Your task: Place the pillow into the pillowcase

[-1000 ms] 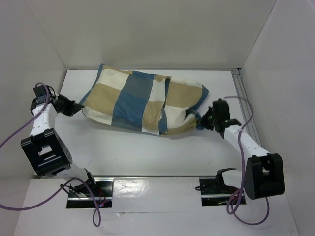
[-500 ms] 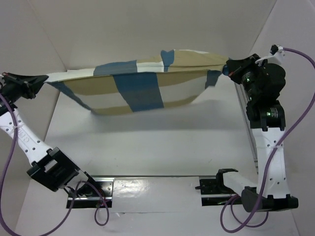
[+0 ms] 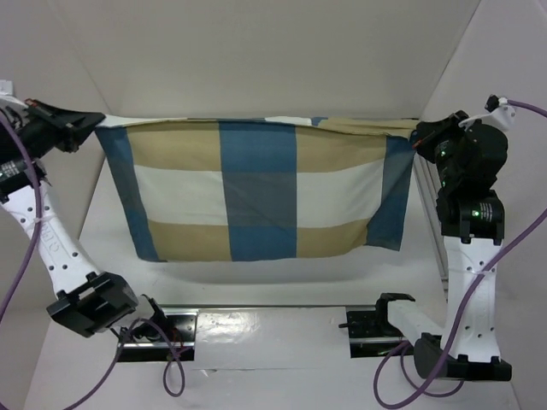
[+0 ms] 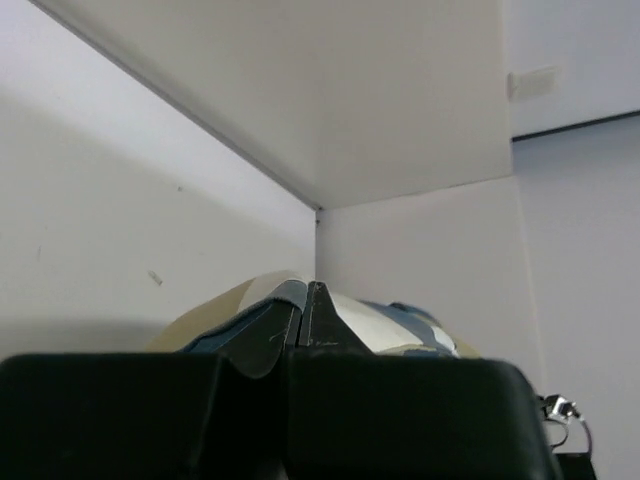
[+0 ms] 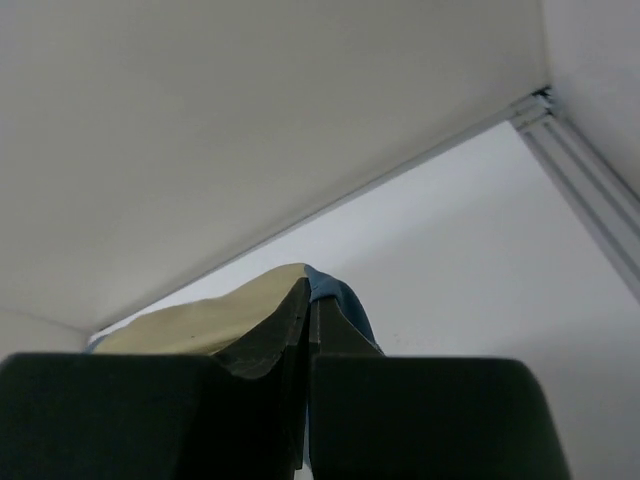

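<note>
The checked blue, tan and cream pillowcase point(image 3: 256, 192) hangs in the air, stretched wide between my two raised arms, its lower edge above the table. My left gripper point(image 3: 92, 121) is shut on its upper left corner, and my right gripper point(image 3: 417, 135) is shut on its upper right corner. In the left wrist view the left gripper point(image 4: 305, 292) pinches blue and cream pillowcase point(image 4: 395, 325) fabric. In the right wrist view the right gripper point(image 5: 308, 290) clamps a tan and blue fold of the pillowcase point(image 5: 190, 325). The pillow is hidden.
White walls close in the table point(image 3: 256, 282) at the back and both sides. An aluminium rail point(image 3: 430, 213) runs along the right edge. Shiny base plates point(image 3: 265, 323) and purple cables point(image 3: 17, 256) sit at the near edge by the arm bases.
Both arms rose from the table and spread apart, lifting the pillowcase off the surface. It went from a lying bundle to a flat sheet hanging between the grippers.
</note>
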{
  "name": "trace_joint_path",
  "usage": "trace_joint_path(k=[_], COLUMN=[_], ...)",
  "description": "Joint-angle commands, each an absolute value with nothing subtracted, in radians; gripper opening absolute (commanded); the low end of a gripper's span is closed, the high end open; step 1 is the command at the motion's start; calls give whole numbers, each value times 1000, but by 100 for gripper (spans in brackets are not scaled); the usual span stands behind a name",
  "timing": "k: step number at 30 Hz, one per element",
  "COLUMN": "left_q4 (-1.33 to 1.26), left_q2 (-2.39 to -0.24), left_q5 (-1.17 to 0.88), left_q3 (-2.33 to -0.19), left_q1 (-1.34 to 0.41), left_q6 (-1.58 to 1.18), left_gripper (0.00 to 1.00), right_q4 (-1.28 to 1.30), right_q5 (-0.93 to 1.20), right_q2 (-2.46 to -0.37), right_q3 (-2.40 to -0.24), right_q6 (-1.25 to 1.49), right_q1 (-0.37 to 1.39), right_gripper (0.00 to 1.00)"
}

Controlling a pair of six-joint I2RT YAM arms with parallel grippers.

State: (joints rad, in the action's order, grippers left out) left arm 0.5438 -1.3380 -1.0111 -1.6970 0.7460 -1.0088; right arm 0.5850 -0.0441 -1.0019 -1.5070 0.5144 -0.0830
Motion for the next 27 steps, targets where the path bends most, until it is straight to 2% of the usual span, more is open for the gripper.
trace_joint_path(k=[1, 5, 9, 21, 27], left_q4=[534, 523, 523, 428, 482], left_q2=[-1384, -1471, -1509, -1243, -1206], left_q5=[-700, -663, -705, -902, -942], left_q3=[-1661, -1675, -1738, -1672, -1753], left_q1=[611, 531, 517, 764, 828], left_q6=[-898, -855, -845, -968, -966], left_gripper=[0, 0, 0, 0, 0], right_q4=[457, 428, 411, 460, 518], right_q5=[-178, -169, -146, -241, -275], right_q2=[-1028, -1129, -1141, -835, -798], right_q3=[-1390, -1374, -1374, -1396, -1465], right_q6=[471, 485, 494, 503, 503], right_q1=[-120, -120, -120, -120, -120], right_gripper=[0, 0, 0, 0, 0])
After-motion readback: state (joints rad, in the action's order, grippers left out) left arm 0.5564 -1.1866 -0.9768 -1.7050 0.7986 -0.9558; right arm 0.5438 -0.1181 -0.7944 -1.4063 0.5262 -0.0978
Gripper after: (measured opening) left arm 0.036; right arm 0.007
